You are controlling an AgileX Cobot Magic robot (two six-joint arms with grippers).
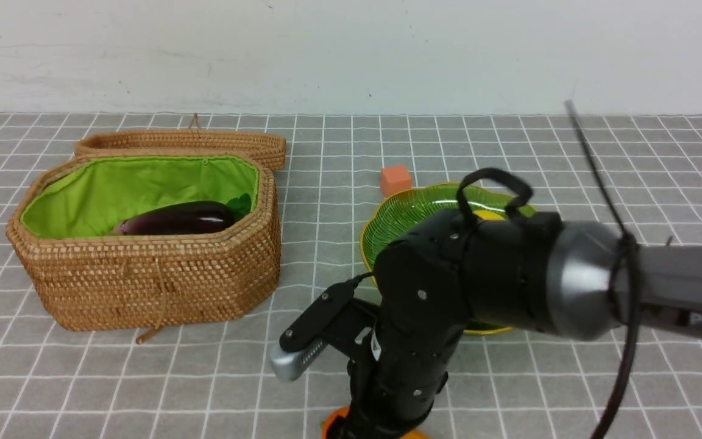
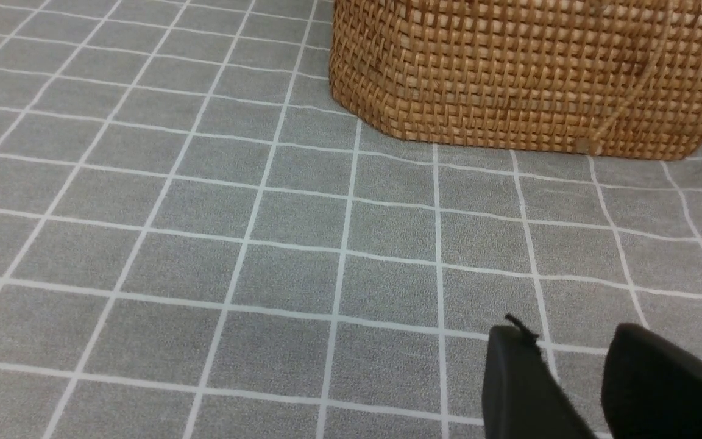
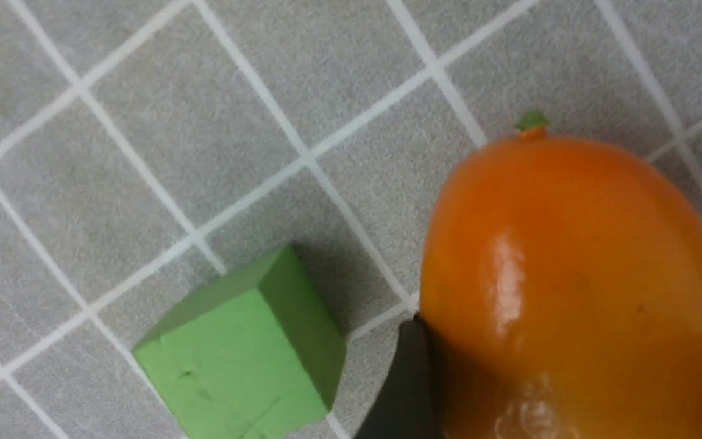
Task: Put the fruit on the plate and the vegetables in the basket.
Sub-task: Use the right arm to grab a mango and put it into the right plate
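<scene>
Grey cloth with a white grid is covering the bench [image 1: 509, 390], and a plain whitish wall is standing behind it.

Taking the basket [image 1: 150, 286] as landmark and going left to right: its wicker lid [image 1: 180, 145] is lying just behind it, touching its back rim. Inside, on the bright green lining, the eggplant [image 1: 174, 219] is lying lengthwise, with green leaves [image 1: 240, 205] showing at its right end. The left tool [image 2: 570, 390] is hanging low over the cloth in front of the basket; its two dark fingers are standing a little apart with nothing between them. Right of the basket, well apart, a small orange cube [image 1: 395, 180] is sitting just behind the plate [image 1: 400, 219], in which a yellow piece, likely the lemon [image 1: 489, 214], is peeking out behind the right arm. That arm is bearing white lettering "PiPER", cut off at the frame edge.

The right tool [image 3: 570, 390] is pointing down near the front edge, well right of the basket, open around the mango [image 3: 576, 274] on the cloth. A green cube [image 3: 247, 353] is sitting just beside the mango, apart from it.
</scene>
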